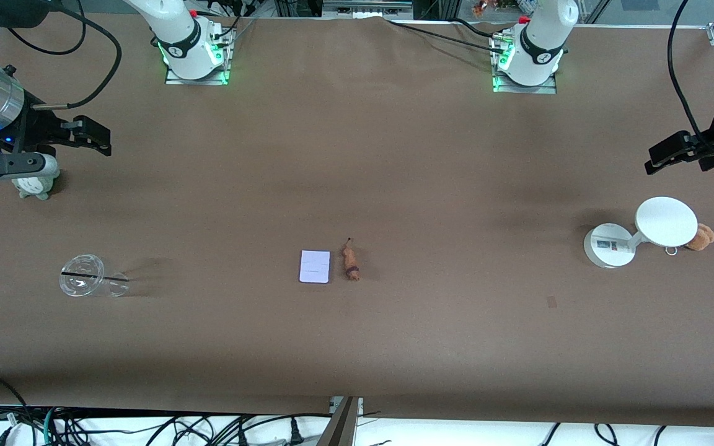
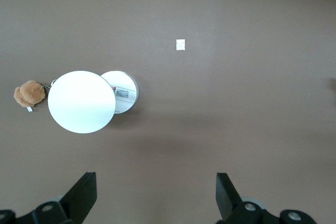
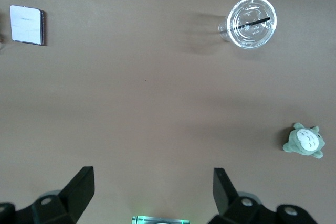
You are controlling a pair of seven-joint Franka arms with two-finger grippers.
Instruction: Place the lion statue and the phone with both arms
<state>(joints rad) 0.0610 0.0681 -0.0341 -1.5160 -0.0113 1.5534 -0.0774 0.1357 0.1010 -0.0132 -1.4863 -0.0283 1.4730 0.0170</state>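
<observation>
Phone (image 1: 315, 267) lies flat mid-bench (image 1: 357, 155), lion statue (image 1: 351, 261) just beside it toward the left arm's end. Left hand (image 2: 156, 192) and right hand (image 3: 153, 190) hover open, well apart from the phone.

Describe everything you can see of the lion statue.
The lion statue is a tiny, elongated orange-brown figurine with a darker mane end and a thin dark-tipped tail. It lies on the brown table near the middle, mane end toward the front camera, tail pointing toward the robots' bases. It sits close beside the phone, toward the left arm's end, not touching it. Neither hand is near it. Its material cannot be told.
</observation>
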